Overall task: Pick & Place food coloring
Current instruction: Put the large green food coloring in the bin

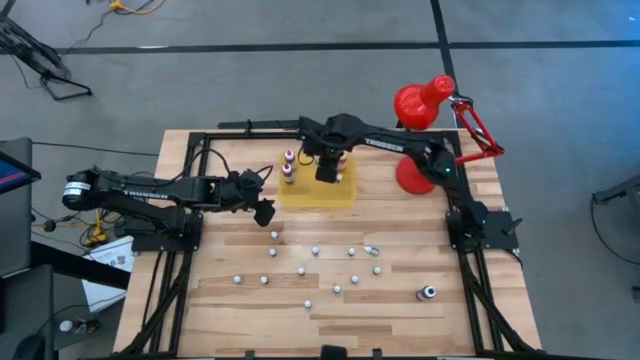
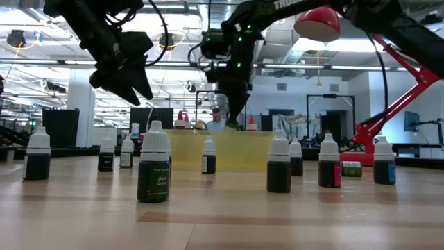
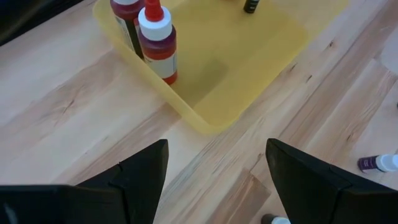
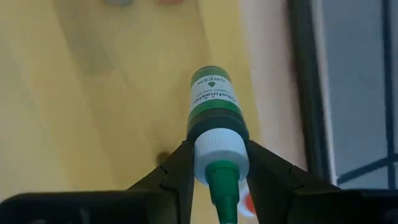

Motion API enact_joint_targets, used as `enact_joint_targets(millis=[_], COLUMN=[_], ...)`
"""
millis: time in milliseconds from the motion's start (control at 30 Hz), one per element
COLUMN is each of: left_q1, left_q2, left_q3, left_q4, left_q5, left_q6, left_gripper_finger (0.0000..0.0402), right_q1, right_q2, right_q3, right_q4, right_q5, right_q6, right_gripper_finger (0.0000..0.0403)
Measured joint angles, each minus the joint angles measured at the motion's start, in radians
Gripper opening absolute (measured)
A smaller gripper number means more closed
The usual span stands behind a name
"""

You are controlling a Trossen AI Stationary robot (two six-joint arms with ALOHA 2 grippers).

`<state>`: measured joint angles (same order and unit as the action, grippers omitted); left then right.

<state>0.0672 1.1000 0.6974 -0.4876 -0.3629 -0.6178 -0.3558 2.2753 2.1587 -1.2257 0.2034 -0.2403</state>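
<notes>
Wooden bench (image 1: 400, 290) strewn with tiny dropper bottles (image 1: 316, 250); left claw (image 1: 263, 211) wide, empty, beside yellow tray (image 1: 318, 190); right claw (image 4: 214, 163) clamping green food coloring bottle (image 4: 216, 102) at the cap, over tray. Likely light, slippery; best gripped below cap.

— What does the room look like?
— A large open hall with a grey floor (image 1: 300, 25) crossed by dark lines. A wooden table (image 1: 240, 300) sits in a black frame.

— What is behind it?
— Rows of ceiling lights (image 2: 55, 31), white columns (image 2: 82, 104), dark doorways, and a person (image 2: 217, 119) far off. A red desk lamp (image 1: 425, 100) stands at the table's far right corner, and a monitor (image 1: 12, 170) sits off its left side.
</notes>
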Motion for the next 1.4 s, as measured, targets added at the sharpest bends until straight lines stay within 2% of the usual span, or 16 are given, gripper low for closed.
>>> enact_joint_targets(millis=[300, 1067, 1267, 1400], left_q1=[-0.002, -0.002, -0.002, -0.002], left_q2=[0.000, 0.000, 0.000, 0.000], left_q3=[0.000, 0.000, 0.000, 0.000], left_q4=[-0.001, -0.001, -0.001, -0.001], left_q5=[0.004, 0.010, 0.009, 0.009], left_q6=[-0.006, -0.009, -0.009, -0.009], left_gripper_finger=[0.0263, 0.0263, 0.0263, 0.0263], right_q1=[0.000, -0.007, -0.006, -0.006], right_q2=[0.103, 0.103, 0.103, 0.103], right_q3=[0.084, 0.085, 0.085, 0.085], right_q4=[-0.106, -0.066, -0.104, -0.107], right_q5=[0.037, 0.020, 0.025, 0.032], right_q6=[-0.032, -0.137, -0.255, -0.265], right_gripper_finger=[0.0113, 0.0113, 0.0113, 0.0113])
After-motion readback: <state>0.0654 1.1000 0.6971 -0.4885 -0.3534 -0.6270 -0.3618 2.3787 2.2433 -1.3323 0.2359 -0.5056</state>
